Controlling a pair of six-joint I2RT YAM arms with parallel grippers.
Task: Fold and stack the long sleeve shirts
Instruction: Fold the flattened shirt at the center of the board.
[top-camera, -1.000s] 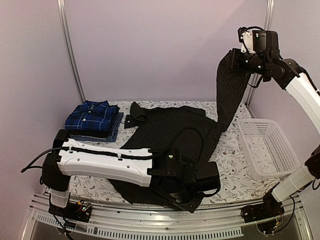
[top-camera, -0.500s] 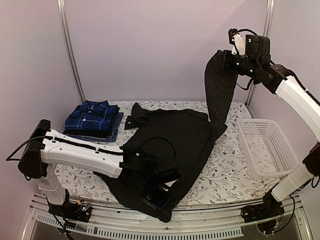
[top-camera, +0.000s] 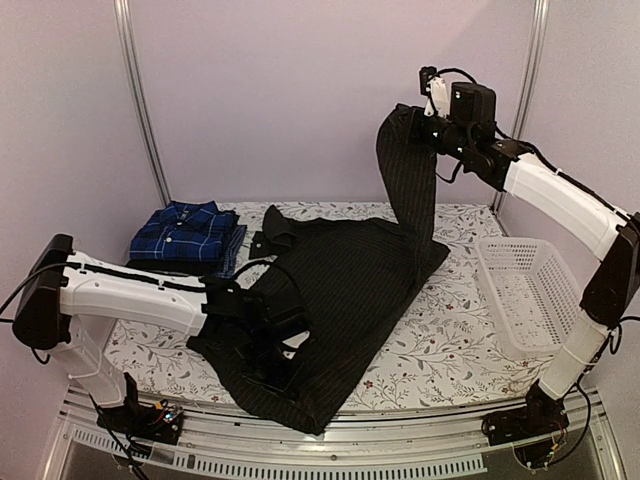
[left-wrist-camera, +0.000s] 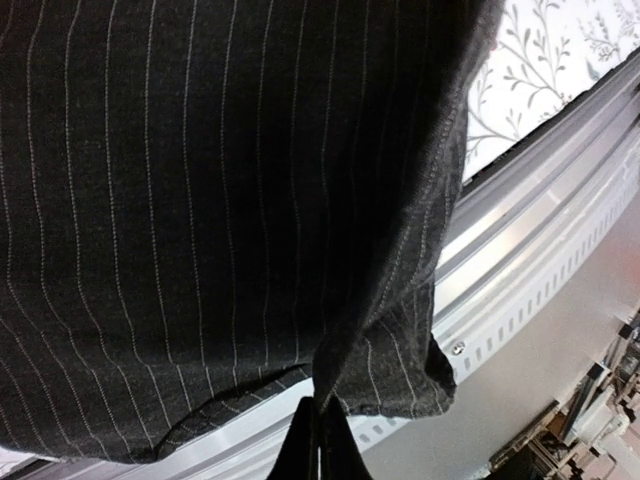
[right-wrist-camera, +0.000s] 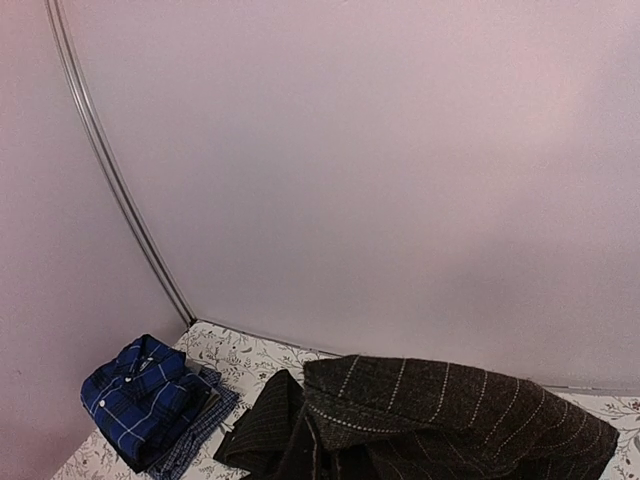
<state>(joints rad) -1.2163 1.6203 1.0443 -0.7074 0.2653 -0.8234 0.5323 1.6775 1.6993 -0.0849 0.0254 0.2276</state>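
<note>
The black pinstripe shirt (top-camera: 340, 285) lies spread on the flowered table cover (top-camera: 470, 340), its near hem at the front edge. My left gripper (top-camera: 272, 345) is low at that hem and shut on a fold of it; the left wrist view shows the closed fingertips (left-wrist-camera: 318, 440) pinching the cloth (left-wrist-camera: 220, 200). My right gripper (top-camera: 410, 118) is high at the back and shut on the shirt's right part, which hangs down in a long strip (top-camera: 410, 190). In the right wrist view that cloth (right-wrist-camera: 450, 410) hangs from the fingertips (right-wrist-camera: 330, 462). A folded blue plaid shirt (top-camera: 187, 232) tops a small stack at back left.
A white mesh basket (top-camera: 535, 295) stands at the right edge. The metal front rail (left-wrist-camera: 540, 250) runs just beyond the hem. A vertical pole (top-camera: 140, 100) stands behind the stack, which also shows in the right wrist view (right-wrist-camera: 145, 400).
My right gripper has swung left with the raised strip of shirt. My left arm has drawn back to the left, pulling the near hem left with it.
</note>
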